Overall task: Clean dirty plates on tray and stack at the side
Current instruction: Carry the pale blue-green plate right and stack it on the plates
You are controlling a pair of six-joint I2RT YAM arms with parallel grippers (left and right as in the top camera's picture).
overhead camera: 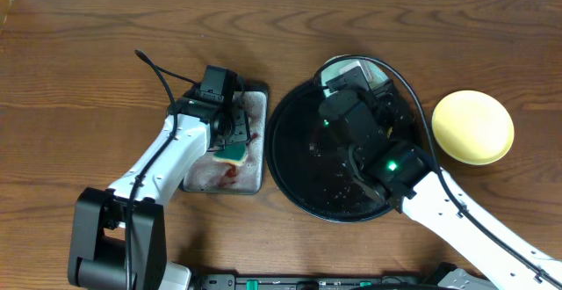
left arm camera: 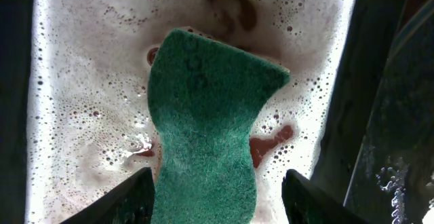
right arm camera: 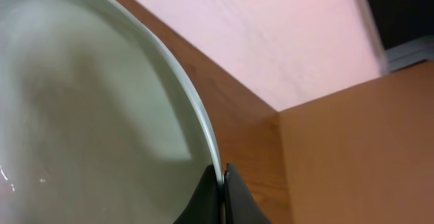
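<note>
Overhead, right arm (overhead camera: 474,209) overhangs tray (overhead camera: 292,154), right jaws pinching plate (right arm camera: 88,102); left jaws clamp sponge (left arm camera: 203,136).

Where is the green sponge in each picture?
Overhead: the green sponge peeks out under the left gripper, over the grey tray, left of middle.
Left wrist: it fills the middle, between the fingers.
Right wrist: not in it; only a pale plate, its rim pinched by the right gripper.
Shared landmark: the grey tray's soapy, red-smeared bottom, in overhead and left wrist.
</note>
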